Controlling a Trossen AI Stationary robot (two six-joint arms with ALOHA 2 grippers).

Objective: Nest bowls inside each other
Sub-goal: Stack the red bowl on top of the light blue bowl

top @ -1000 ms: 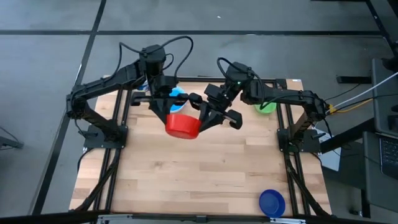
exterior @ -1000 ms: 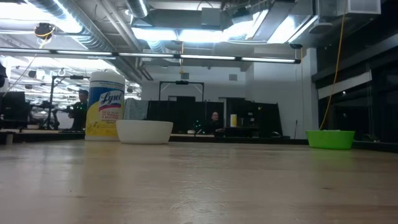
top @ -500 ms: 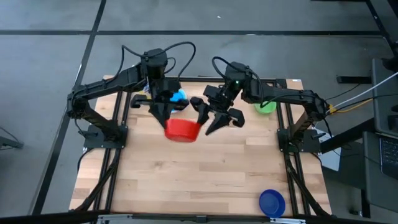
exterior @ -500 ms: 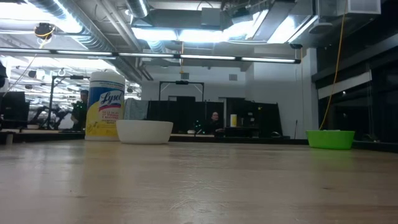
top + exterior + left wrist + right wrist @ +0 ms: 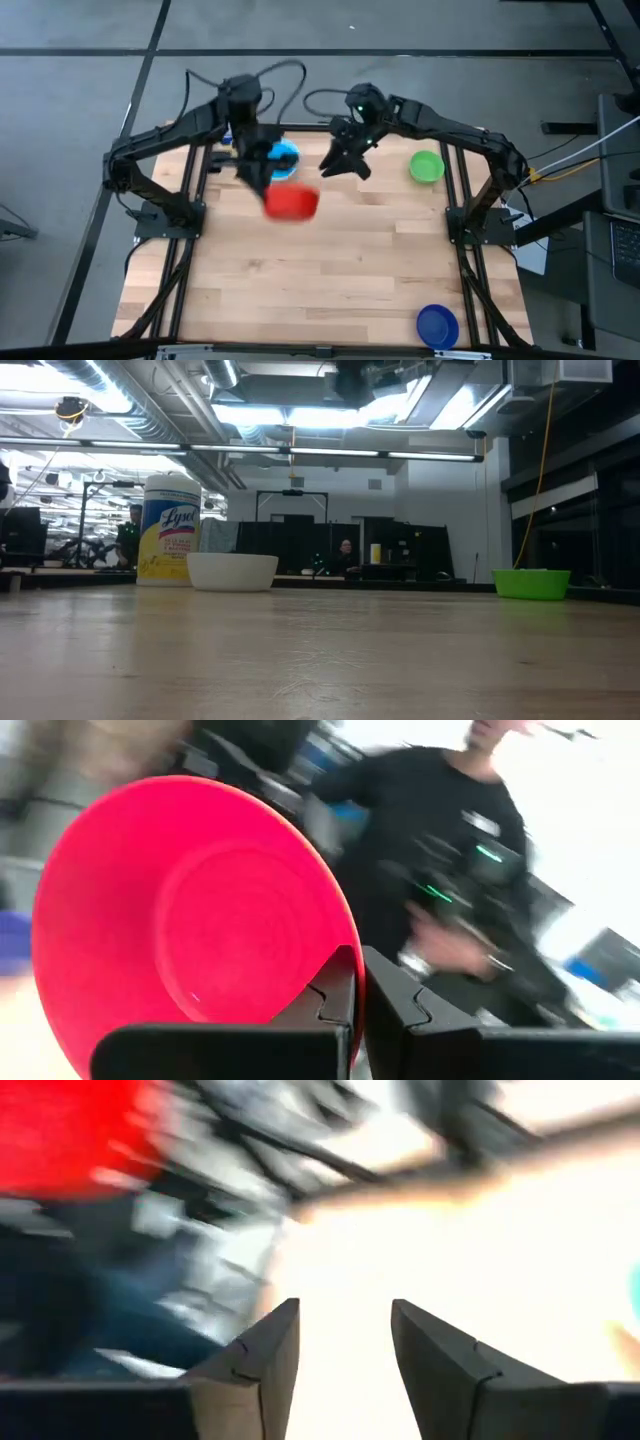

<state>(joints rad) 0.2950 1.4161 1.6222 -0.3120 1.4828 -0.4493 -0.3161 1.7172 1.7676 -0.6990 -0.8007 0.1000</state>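
A: Red bowl (image 5: 291, 203) was pinched at its rim by the left gripper (image 5: 358, 995), jaws pressed together on the thin wall, held above the wooden table (image 5: 330, 280) near its far middle.

B: Right gripper (image 5: 345, 1342)?

A: Spread apart, nothing between the fingers, up near the far edge beside the left arm.

B: Risks?

A: Thin one-sided rim pinch, so the bowl could swing or slip out if the arm moved fast. Could also tip or sit askew if dropped off-centre onto the light blue bowl (image 5: 285, 156) just behind it.

B: Looks?

A: Round, glossy red plastic, shallow, concentric rings inside, tilted toward the wrist camera. Others apart: green bowl (image 5: 426, 166) far right, dark blue bowl (image 5: 437, 325) near right edge, light blue bowl (image 5: 232, 571) by the Lysol canister (image 5: 168, 528).
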